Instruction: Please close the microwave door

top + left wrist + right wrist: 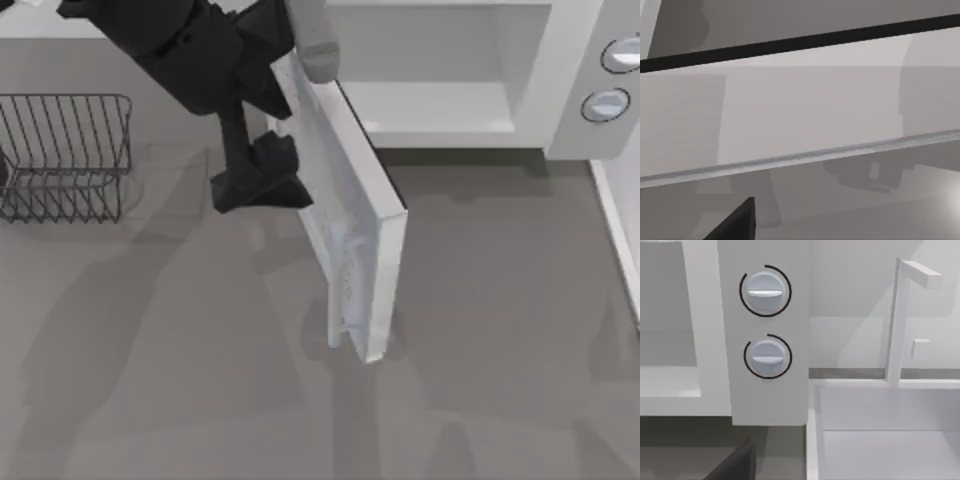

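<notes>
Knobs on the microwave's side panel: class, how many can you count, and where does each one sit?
2. Both are on the microwave panel right of the cavity: one knob above, the other knob directly below it. None seem hidden.

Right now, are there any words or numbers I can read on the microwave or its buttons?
None: no words, numbers or brand names can be read anywhere.
microwave: plain white, no label.
Two knobs: each has only a dark arc around it, with no digits or marks.
door: only a speckled window, no writing.
The left gripper is beside the door.
</notes>
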Robot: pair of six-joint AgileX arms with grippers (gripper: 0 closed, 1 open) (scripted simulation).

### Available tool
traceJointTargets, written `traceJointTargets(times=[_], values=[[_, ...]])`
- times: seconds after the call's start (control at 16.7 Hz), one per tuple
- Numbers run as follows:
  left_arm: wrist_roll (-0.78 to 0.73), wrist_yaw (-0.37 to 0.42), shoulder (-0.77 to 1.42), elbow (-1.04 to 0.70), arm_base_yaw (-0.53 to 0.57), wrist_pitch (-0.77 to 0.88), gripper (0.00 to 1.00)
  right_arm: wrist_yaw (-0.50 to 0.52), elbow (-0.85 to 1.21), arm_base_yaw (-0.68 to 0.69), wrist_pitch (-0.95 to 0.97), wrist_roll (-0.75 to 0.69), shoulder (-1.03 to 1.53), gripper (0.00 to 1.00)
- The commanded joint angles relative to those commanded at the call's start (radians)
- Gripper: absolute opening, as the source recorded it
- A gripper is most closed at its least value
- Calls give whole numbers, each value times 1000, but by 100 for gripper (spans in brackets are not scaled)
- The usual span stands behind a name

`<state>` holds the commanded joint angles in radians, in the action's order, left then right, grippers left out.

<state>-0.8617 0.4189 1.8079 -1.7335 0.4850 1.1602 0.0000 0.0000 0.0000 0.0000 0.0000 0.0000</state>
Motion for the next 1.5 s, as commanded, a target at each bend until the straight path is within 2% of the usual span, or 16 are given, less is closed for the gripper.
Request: traceJointTargets(times=[0.06, 0.84, 1.5], values=[[0, 0, 0, 0, 0, 0, 100, 0, 0, 0, 0, 0, 0, 100], [0, 0, 0, 0, 0, 0, 2, 0, 0, 0, 0, 0, 0, 100], [9, -3, 7, -9, 9, -2, 0, 0, 0, 0, 0, 0, 0, 100]])
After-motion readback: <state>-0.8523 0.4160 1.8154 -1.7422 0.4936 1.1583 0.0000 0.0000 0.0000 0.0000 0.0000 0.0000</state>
